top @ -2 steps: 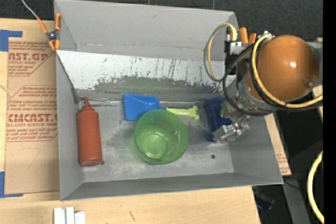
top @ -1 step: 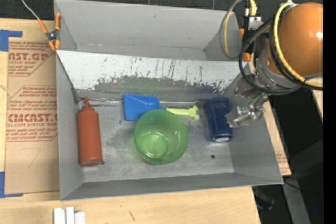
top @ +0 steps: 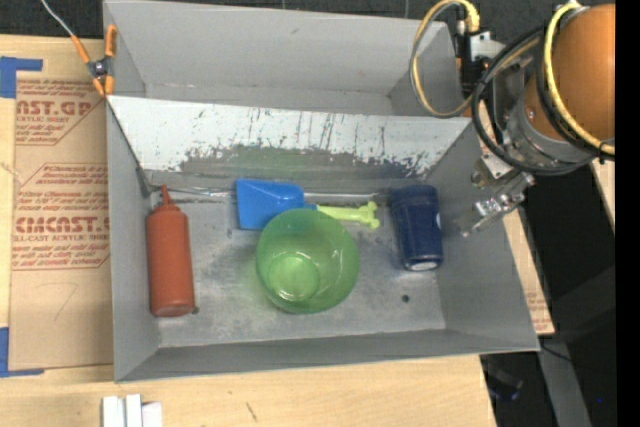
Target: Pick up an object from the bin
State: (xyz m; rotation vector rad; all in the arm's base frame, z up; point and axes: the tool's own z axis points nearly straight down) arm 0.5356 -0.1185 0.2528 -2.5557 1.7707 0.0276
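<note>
My gripper (top: 491, 204) hangs at the bin's right side, above the sloping right wall, with nothing seen in it. Nearest to it, a little to its left, a dark blue can (top: 417, 227) lies on its side on the bin floor. A translucent green bowl (top: 306, 261) sits upright in the middle of the floor. A thin yellow-green handle (top: 351, 212) lies between the bowl's far rim and the can.
A blue scoop (top: 265, 202) lies behind the bowl near the back wall. A red squeeze bottle (top: 170, 256) lies along the left wall, nozzle pointing to the back. The arm with its orange cover and cables stands outside the bin's right rim.
</note>
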